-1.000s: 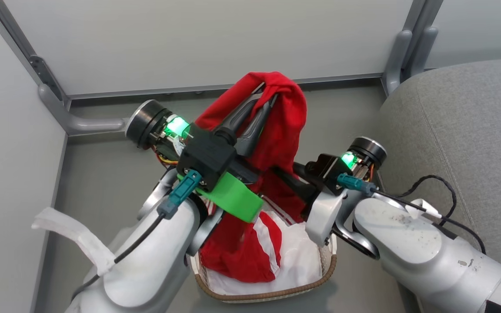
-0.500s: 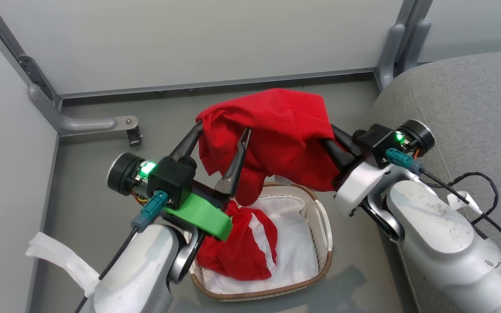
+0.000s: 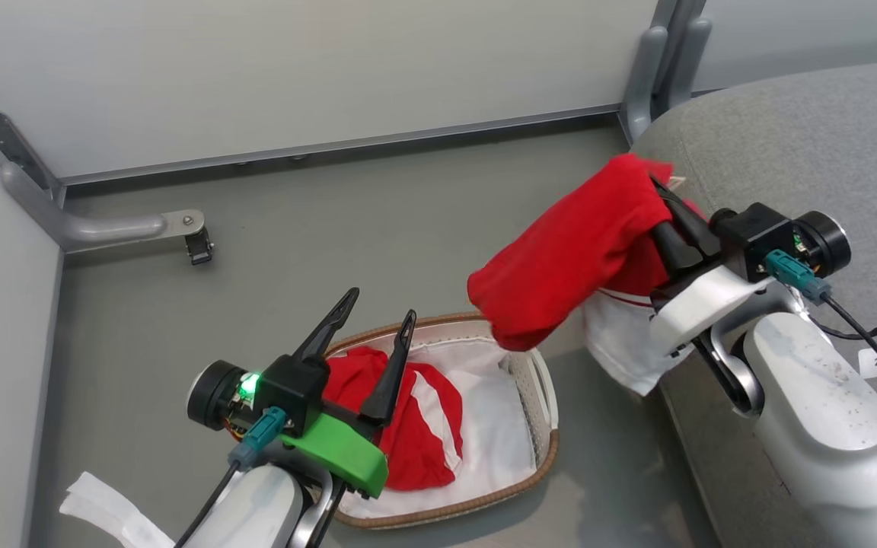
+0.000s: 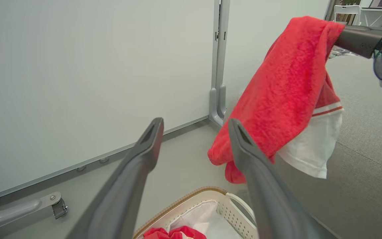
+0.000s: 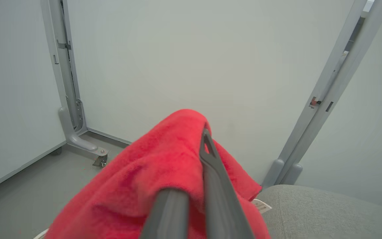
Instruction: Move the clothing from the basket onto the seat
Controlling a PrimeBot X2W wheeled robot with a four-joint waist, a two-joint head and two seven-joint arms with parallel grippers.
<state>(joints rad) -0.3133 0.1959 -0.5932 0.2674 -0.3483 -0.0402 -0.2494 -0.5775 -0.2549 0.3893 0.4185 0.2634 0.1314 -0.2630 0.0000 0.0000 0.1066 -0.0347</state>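
**A:** What's nearest?

**B:** The left gripper, at the near left, over the left side of the small cream plastic basket with perforated walls and a brown woven rim. Its jaws stand wide apart with nothing between them.

**A:** And what's in the basket?

**B:** A crumpled bright red garment with a white stripe fills the left half. It lies on a thin plain white sheet that covers the right half.

**A:** Where's the other piece?

**B:** Up in the air, to the right of the basket and farther off. This second bright red soft garment is pinched in the closed jaws of the right gripper. Its long axis slants, with the high end far right at the jaws and the loose end pointing down and left, by the basket's far right corner. A white-trimmed part hangs below the jaws.

**A:** Is it on the seat?

**B:** Its high end is right at the left edge of the large grey woven-fabric seat cushion. The rest hangs over the grey floor. A pale wall panel stands beyond.
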